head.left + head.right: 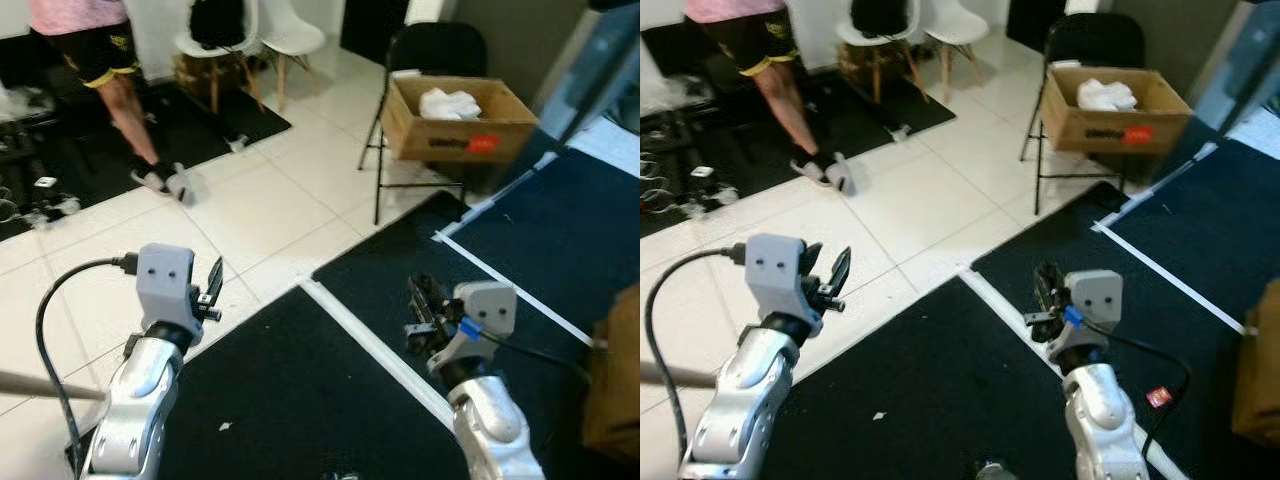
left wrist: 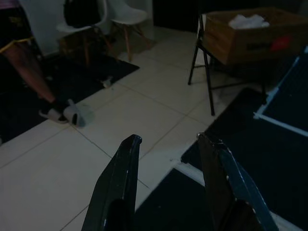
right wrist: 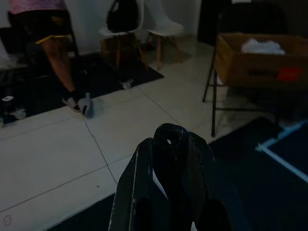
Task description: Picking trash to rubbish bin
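A cardboard box point(image 1: 462, 128) stands on the seat of a black folding chair point(image 1: 437, 47) at the far right, with crumpled white trash point(image 1: 449, 103) inside it. A small red scrap point(image 1: 1157, 397) lies on the dark mat point(image 1: 300, 390) beside my right forearm. A tiny white scrap point(image 1: 225, 426) lies on the mat between my arms. My left gripper point(image 1: 214, 277) is raised over the white tiles, open and holding nothing. My right gripper point(image 1: 419, 296) hovers above the dark mat, shut, its fingers point(image 3: 168, 144) pressed together. Both point toward the box, well short of it.
A person point(image 1: 120, 90) in slippers stands on the tiles at the far left. Two white chairs point(image 1: 285, 40) stand behind, one bearing a black bag. A brown object point(image 1: 615, 380) sits at the right edge. Wheeled gear and cables point(image 1: 40, 200) lie far left.
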Controlling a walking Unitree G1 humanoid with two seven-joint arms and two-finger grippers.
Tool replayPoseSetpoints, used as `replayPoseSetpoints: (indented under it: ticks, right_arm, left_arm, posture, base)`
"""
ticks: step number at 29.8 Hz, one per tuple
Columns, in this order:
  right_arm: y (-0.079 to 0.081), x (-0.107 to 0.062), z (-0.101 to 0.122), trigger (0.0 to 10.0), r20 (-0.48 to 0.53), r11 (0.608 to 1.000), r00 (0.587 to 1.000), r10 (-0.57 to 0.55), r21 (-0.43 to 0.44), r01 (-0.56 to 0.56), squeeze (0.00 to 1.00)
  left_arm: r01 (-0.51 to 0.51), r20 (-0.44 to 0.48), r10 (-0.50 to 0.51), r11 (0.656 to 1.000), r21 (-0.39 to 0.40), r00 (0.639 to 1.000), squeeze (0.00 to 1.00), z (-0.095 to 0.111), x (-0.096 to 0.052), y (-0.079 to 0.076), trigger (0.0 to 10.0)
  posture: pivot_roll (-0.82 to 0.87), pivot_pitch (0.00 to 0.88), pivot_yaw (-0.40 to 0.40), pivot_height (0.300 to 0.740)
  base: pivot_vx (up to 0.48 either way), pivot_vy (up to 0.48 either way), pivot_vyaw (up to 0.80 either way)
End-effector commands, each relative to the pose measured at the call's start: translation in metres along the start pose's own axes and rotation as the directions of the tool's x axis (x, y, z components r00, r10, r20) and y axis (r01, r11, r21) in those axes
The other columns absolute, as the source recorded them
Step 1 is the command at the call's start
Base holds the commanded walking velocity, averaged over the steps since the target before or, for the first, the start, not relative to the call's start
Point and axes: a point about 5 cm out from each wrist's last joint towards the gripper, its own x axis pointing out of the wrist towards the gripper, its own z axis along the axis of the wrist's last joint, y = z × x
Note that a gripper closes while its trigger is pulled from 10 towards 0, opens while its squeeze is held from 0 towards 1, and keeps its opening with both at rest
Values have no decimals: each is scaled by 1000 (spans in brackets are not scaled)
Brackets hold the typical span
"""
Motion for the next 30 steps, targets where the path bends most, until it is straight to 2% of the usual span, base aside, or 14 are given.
replayPoseSetpoints:
  ticks: [1,30]
  right_arm:
    - [-3,-2,-1,10000,-9,1000,1000,-9,-1,9,0]
    - [-5,-1,1,10000,-12,1000,1000,-6,-3,6,0]
  left_arm:
    - [4,-8,-4,1000,-5,1000,0,-2,-1,-2,10000]
    - [-2,-14,1,999,-38,1000,0,-3,-1,-5,10000]
  posture:
    - [-11,148,15,740]
    - [-22,149,5,740]
  base:
    - [0,0,-531]
    - [0,0,-534]
